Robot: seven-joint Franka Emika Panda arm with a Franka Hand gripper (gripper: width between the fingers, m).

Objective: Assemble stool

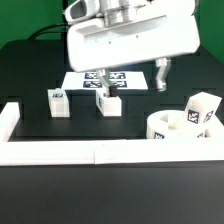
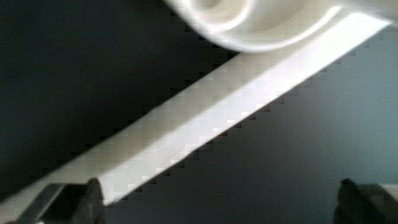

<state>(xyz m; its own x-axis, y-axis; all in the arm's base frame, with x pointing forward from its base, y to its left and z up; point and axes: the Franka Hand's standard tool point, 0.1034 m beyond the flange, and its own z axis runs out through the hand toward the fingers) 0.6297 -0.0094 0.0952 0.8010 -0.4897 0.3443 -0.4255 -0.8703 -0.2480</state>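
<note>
The round white seat (image 1: 170, 128) lies at the exterior view's right, against the front rail. One tagged leg block (image 1: 202, 110) stands on it, slightly tilted. Two more leg blocks (image 1: 59, 102) (image 1: 108, 103) stand loose on the black table further left. My gripper (image 1: 132, 78) hangs above the front rail, left of the seat, open wide and empty, with one finger (image 1: 161, 73) appearing near the marker board's right end. In the wrist view the gripper (image 2: 222, 205) is open with nothing between the dark fingertips (image 2: 71, 200), and the seat's rim (image 2: 267, 25) shows at the edge.
The marker board (image 1: 85, 80) lies flat behind the two loose blocks. The long white border rail (image 1: 100, 151) runs along the front and turns up the left side (image 1: 10, 120). It crosses the wrist view diagonally (image 2: 214, 110).
</note>
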